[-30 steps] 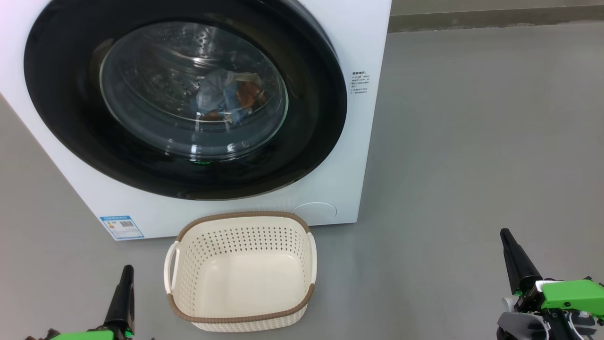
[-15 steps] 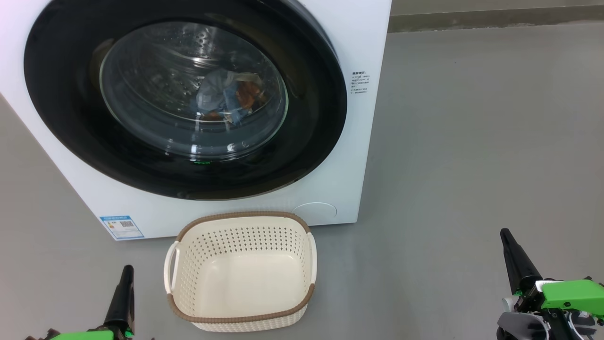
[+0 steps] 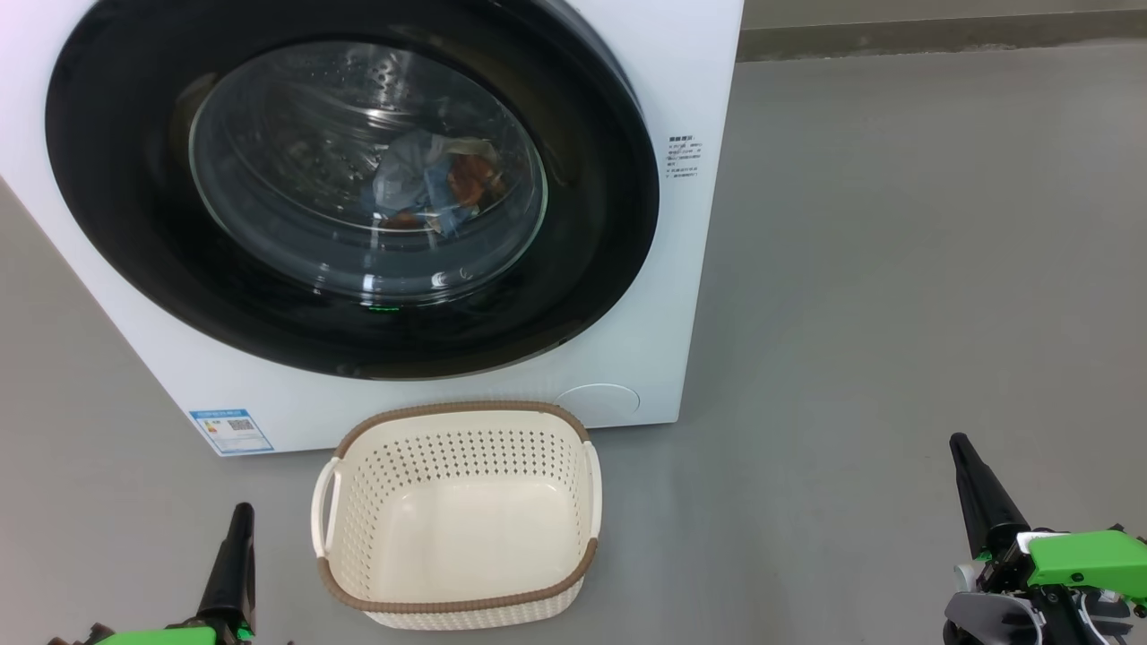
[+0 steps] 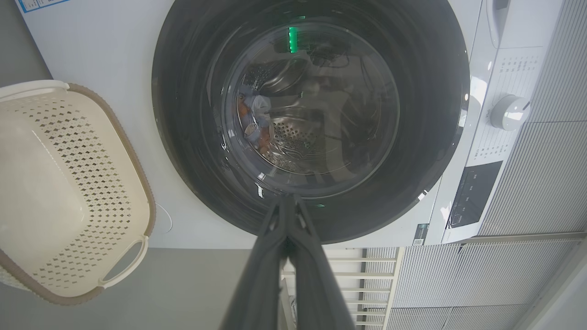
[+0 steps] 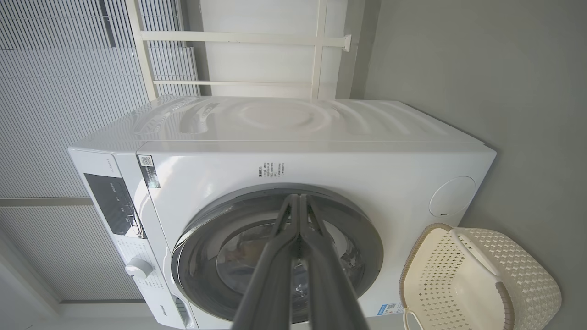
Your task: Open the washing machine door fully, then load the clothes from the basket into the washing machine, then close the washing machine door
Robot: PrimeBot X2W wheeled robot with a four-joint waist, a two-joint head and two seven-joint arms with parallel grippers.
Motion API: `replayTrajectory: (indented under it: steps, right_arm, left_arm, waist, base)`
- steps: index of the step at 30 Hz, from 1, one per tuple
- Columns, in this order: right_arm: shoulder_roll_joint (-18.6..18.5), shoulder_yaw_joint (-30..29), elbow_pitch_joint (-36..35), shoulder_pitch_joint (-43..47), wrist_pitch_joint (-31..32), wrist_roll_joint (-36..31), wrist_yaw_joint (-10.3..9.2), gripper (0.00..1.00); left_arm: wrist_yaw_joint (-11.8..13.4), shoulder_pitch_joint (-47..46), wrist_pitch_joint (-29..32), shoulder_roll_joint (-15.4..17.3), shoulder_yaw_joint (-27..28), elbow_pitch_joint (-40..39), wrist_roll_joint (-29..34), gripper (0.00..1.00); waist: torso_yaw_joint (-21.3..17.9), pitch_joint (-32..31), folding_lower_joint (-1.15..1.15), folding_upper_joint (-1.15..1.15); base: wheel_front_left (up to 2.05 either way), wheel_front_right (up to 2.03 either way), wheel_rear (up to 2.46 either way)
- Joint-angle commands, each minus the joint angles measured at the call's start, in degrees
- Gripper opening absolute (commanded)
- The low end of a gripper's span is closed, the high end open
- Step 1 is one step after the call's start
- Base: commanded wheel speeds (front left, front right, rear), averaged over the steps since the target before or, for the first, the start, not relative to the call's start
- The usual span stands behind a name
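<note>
Honestly nothing here is properly readable. The washer (image 3: 699, 54) has a blue label (image 3: 231, 431) with a QR code at its front's lower corner, a small block of dark print (image 3: 684, 157) by the door (image 3: 116, 179) rim, and a QR strip sticker (image 5: 150, 172) next to the control panel (image 5: 112, 204). All too tiny.

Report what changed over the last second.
Nothing visibly changed. The washing machine door stays shut with the clothes behind its glass. The basket stays empty in front of it. The left gripper and right gripper stay shut, touching nothing.
</note>
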Motion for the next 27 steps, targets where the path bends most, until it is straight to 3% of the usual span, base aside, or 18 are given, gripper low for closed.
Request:
replayTrajectory:
  steps: [1, 27]
  right_arm:
    - [-0.49, 1.03, -1.72, -2.5, 0.26, 0.24, 0.02, 0.0]
    - [-0.49, 1.05, -1.73, -2.5, 0.24, 0.26, 0.02, 0.0]
  left_arm:
    - [0.02, -2.4, 0.4, 0.52, 1.85, -1.76, -0.45, 0.0]
    - [0.02, -2.4, 0.4, 0.51, 1.85, -1.76, -0.45, 0.0]
  waist:
    - [0.0, 0.0, 0.0, 0.0]
    - [0.0, 0.0, 0.0, 0.0]
  base:
    - [0.0, 0.0, 0.0]
    - [0.0, 0.0, 0.0]
